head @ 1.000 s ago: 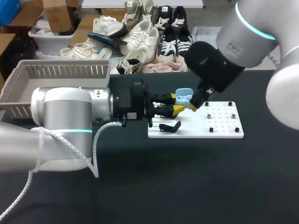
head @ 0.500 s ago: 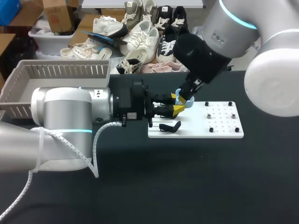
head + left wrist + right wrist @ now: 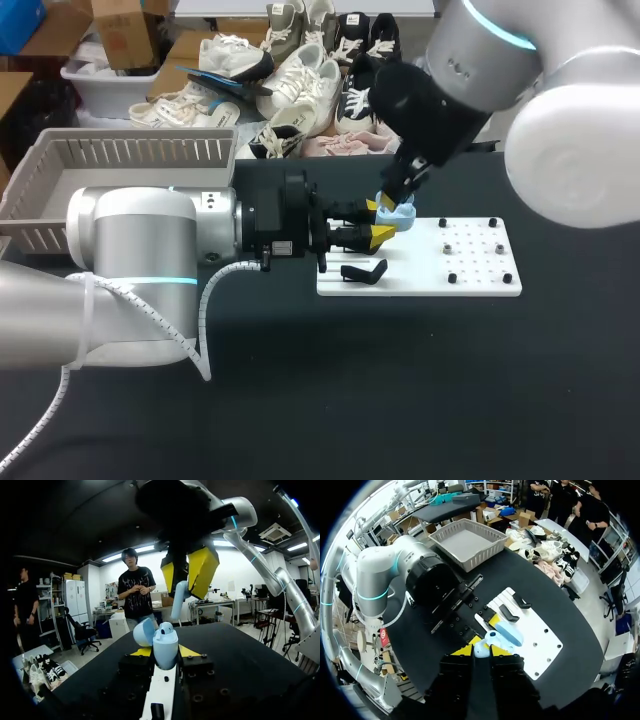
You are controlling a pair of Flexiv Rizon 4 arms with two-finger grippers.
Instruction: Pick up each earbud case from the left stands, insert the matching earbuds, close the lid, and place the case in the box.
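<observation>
The light blue earbud case (image 3: 165,649) stands upright with its lid (image 3: 144,631) swung open, and my left gripper (image 3: 165,652) is shut on its body. In the head view the case (image 3: 402,213) is over the left end of the white board (image 3: 470,270), at my left gripper (image 3: 381,222). My right gripper (image 3: 190,572) hangs just above the open case, shut on a pale earbud (image 3: 178,599) whose stem points down at it. In the right wrist view the earbud (image 3: 481,651) sits between my right gripper's (image 3: 480,650) yellow tips, with the case (image 3: 506,632) just beyond.
A black stand (image 3: 363,272) lies on the white board's left end, and two more black stands (image 3: 508,613) show in the right wrist view. Small black pegs dot the board's right half. A grey slatted basket (image 3: 60,190) sits at the table's far left.
My right arm has shifted slightly left and back, carrying the earbud to a spot right above the open case. The left arm and the case have stayed still.
</observation>
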